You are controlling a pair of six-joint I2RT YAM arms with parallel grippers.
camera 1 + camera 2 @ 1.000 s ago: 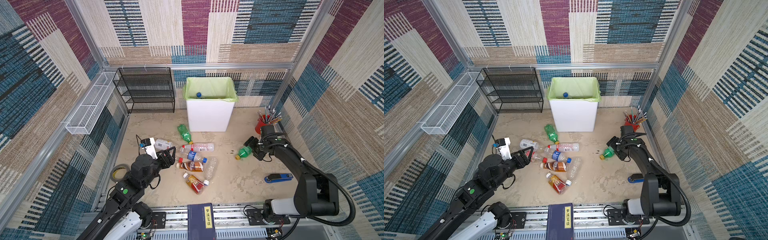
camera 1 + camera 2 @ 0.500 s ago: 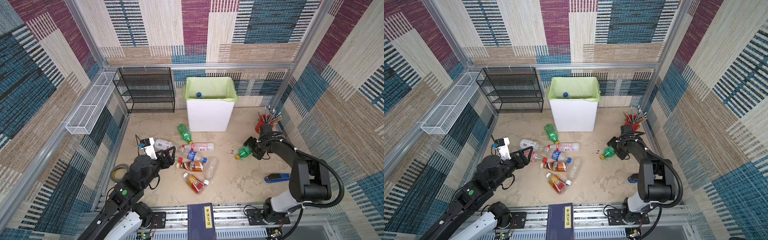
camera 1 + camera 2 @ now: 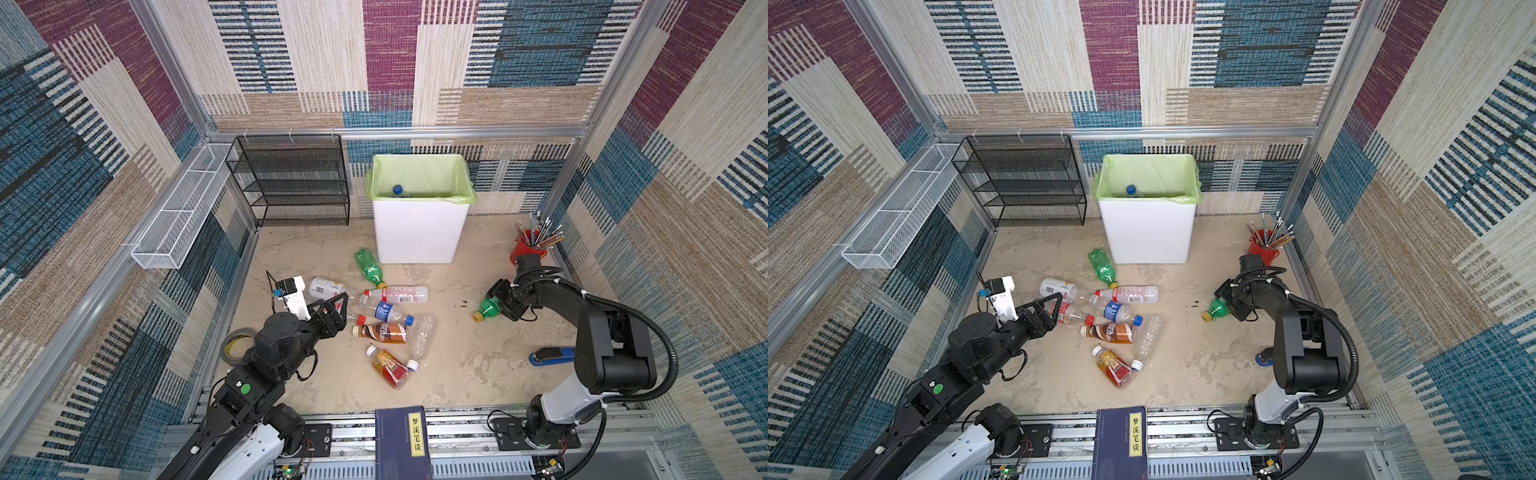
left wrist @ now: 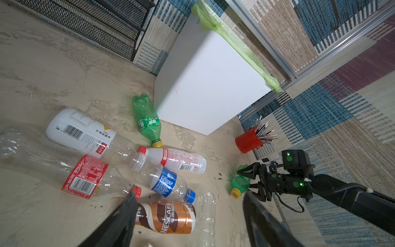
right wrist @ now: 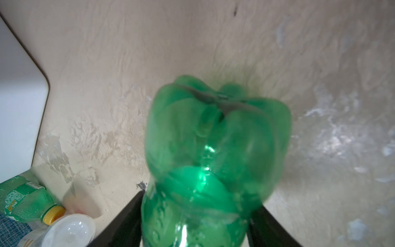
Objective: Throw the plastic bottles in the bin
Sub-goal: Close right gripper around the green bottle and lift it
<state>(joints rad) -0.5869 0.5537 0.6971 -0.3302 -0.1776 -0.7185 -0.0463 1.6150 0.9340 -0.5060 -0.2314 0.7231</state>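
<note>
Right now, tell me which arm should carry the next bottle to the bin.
Right. The right gripper is shut around the green bottle, ready to lift; the left gripper hangs open beside the pile, holding nothing.

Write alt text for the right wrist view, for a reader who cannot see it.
A blurred green bottle, lobed base showing, fills the centre, gripped between two black jaws over a beige tabletop. In one corner lie a second green bottle with a yellow cap and a pale bottle; the white bin edges in.
</note>
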